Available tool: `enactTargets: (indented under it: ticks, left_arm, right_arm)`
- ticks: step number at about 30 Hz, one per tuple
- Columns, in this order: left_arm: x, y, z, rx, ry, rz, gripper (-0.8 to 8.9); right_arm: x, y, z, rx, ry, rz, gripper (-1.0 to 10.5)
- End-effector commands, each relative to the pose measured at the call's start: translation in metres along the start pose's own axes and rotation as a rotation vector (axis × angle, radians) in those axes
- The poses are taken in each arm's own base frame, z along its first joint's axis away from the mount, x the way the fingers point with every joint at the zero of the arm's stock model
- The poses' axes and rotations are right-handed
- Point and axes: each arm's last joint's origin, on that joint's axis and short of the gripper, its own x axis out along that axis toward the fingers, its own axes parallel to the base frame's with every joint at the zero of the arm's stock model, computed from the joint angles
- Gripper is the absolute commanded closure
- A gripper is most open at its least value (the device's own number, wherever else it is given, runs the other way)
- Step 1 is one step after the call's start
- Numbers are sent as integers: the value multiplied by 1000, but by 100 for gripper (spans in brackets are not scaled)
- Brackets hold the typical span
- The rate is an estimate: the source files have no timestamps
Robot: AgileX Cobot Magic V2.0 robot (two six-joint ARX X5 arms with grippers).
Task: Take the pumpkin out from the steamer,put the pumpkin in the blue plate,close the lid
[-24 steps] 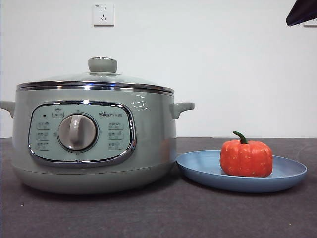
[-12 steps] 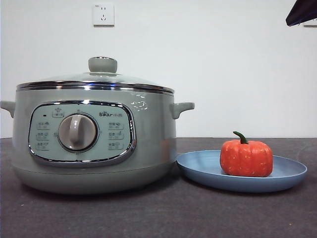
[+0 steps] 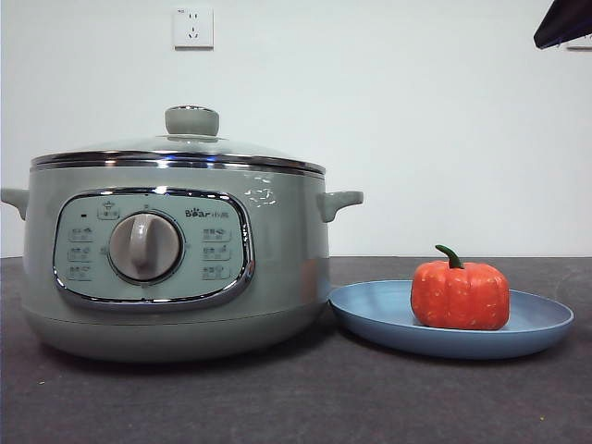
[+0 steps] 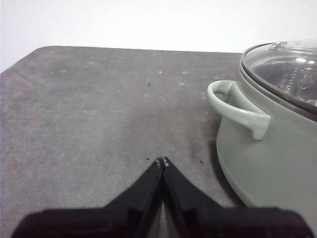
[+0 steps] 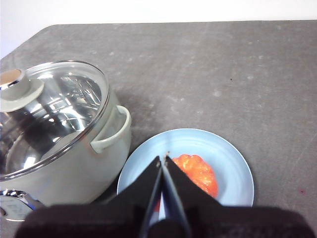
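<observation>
The orange-red pumpkin sits in the blue plate to the right of the sage-green steamer. The glass lid with its green knob rests shut on the steamer. In the right wrist view my right gripper is shut and empty, held high above the pumpkin and plate, with the steamer and lid beside them. In the left wrist view my left gripper is shut and empty over bare table, beside the steamer's side handle.
The dark grey table stretches in front of the pot and plate. A white wall with a socket stands behind. A black arm tip shows at the top right corner.
</observation>
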Motion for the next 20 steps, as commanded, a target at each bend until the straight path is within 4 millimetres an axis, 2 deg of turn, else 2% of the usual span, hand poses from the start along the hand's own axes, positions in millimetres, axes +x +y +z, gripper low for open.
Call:
enactTargets:
  ticks: [1,8,12,16,20]
  left_arm:
    - [1,1,-5,-8,11,4,815]
    - [1,1,-5,-8,11,4,815]
    - [1,1,-5,-8,11,4,815]
    - [1,1,-5,-8,11,5,815]
    - [1,1,-5,-8,11,6,815]
  right_arm:
    - [0,0,-1,8,0,-3,946]
    - [0,0,-1,8,0,-3,946]
    - [-5,-2,-3,-85,5,-12,946]
    - [-16,-14,-7,-114,-22,-63,946]
    - [-18,-32,-28,-56,-104,-99,946]
